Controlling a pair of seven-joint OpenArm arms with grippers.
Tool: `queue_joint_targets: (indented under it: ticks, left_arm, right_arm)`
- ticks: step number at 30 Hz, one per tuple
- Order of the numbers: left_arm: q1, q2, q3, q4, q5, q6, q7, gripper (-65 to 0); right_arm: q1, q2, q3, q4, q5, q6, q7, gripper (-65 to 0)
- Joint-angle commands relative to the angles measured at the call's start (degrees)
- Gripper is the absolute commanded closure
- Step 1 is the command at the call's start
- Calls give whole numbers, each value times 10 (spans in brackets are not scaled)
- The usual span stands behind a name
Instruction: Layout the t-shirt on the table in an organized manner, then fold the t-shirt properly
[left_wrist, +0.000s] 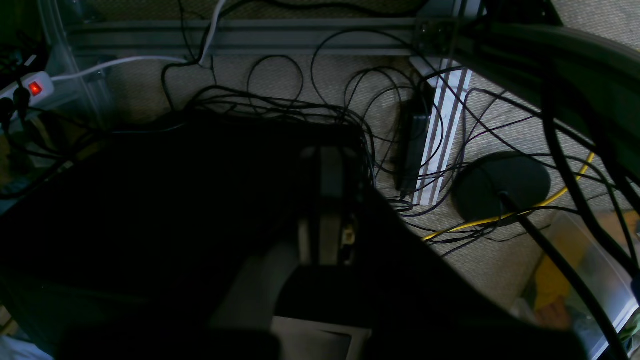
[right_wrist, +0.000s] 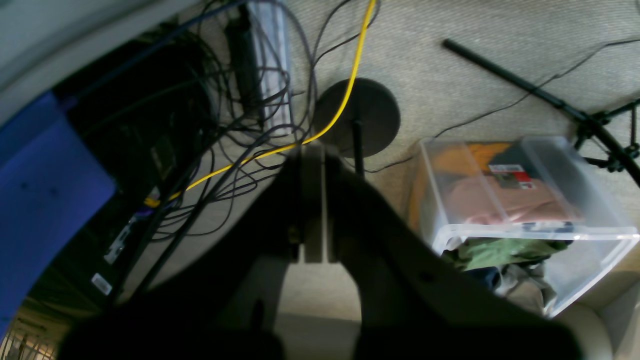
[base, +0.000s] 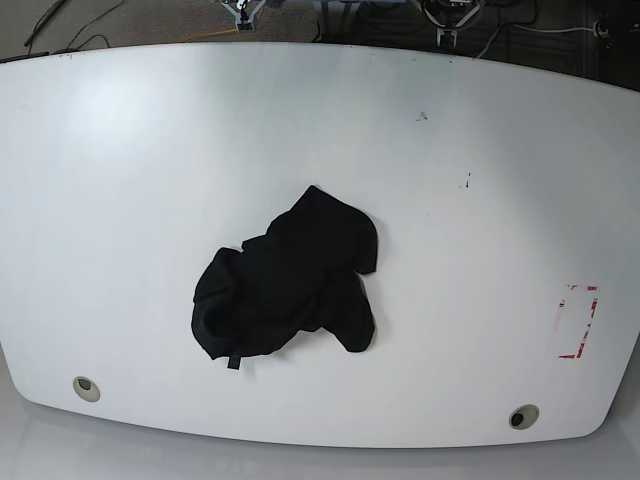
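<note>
- T-shirt (base: 290, 285) lies crumpled mid-tabletop (base: 120, 180); layout not begun.
- Left gripper (left_wrist: 327, 200) and right gripper (right_wrist: 314, 210) closed, holding nothing.
- Next: reach in, spread fabric flat.

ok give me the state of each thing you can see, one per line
t-shirt: crumpled in a heap near the table's middle, not laid out, not held
table: bare around the shirt
left gripper: shut, empty, off the table above the floor
right gripper: shut, empty, above the floor
plastic bin: on the floor, clothes inside
</note>
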Motion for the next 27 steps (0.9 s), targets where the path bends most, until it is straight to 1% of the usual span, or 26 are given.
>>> queue_joint_targets:
  ticks: [1, 11, 27]
  left_arm:
    - [3, 0, 0, -1, 1, 3, 1, -1]
    - [7, 0, 1, 3, 1, 2, 0, -2]
    - [4, 0, 4, -3, 2, 4, 5, 0]
  right_arm:
    - [1, 1, 0, 7, 0, 2, 9, 0]
    - [-1, 3, 2, 11, 1, 2, 18, 0]
    - [-1, 1, 1, 8, 0, 2, 9, 0]
